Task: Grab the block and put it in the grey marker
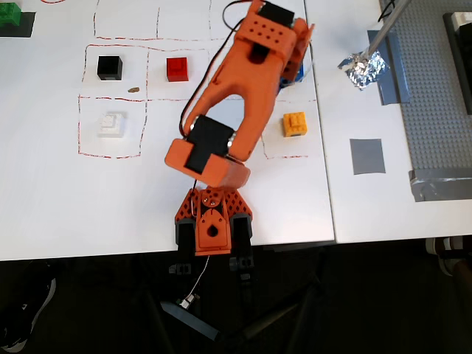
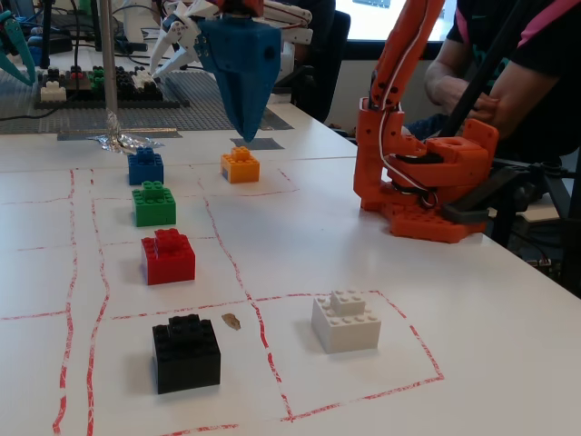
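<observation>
The orange-yellow studded block (image 1: pixel 294 124) sits on the white table inside a red dashed square; it also shows in the fixed view (image 2: pixel 240 165). The grey marker (image 1: pixel 366 155) is a flat grey tape square to the block's right in the overhead view, and lies just behind the block in the fixed view (image 2: pixel 258 143). My gripper (image 2: pixel 243 133) has blue jaws pointing down, hanging in the air above and a little in front of the block. The jaws taper to one tip with no gap showing, and hold nothing. In the overhead view the arm hides most of the gripper (image 1: pixel 298 73).
Blue (image 2: pixel 145 167), green (image 2: pixel 153 203), red (image 2: pixel 168 256), black (image 2: pixel 185 352) and white (image 2: pixel 346 321) bricks stand in red-lined squares. Crumpled foil (image 1: pixel 363 68) and a metal rod stand beyond the marker. A studded grey baseplate (image 1: pixel 442 96) lies at the right. The arm base (image 1: pixel 212 221) is at the front edge.
</observation>
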Available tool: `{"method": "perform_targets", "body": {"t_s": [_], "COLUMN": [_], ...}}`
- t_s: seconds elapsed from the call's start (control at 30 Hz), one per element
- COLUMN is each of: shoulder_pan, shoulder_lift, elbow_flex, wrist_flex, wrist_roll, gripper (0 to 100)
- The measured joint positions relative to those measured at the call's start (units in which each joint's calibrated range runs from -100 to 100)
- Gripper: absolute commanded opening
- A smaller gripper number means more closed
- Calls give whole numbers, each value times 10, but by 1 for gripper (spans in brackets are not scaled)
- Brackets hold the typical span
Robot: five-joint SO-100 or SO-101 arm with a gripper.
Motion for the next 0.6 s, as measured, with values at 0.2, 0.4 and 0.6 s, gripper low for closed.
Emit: {"method": "perform_targets", "body": {"t_s": [0.2,0.4,0.6], "shoulder_pan": [83,93,93], "shoulder_lift": [71,101,118], "elbow_flex": [-51,-106,-118], "wrist_flex": [39,72,80], "wrist_roll": [0,-7,-27], "gripper": [26,37,47]}}
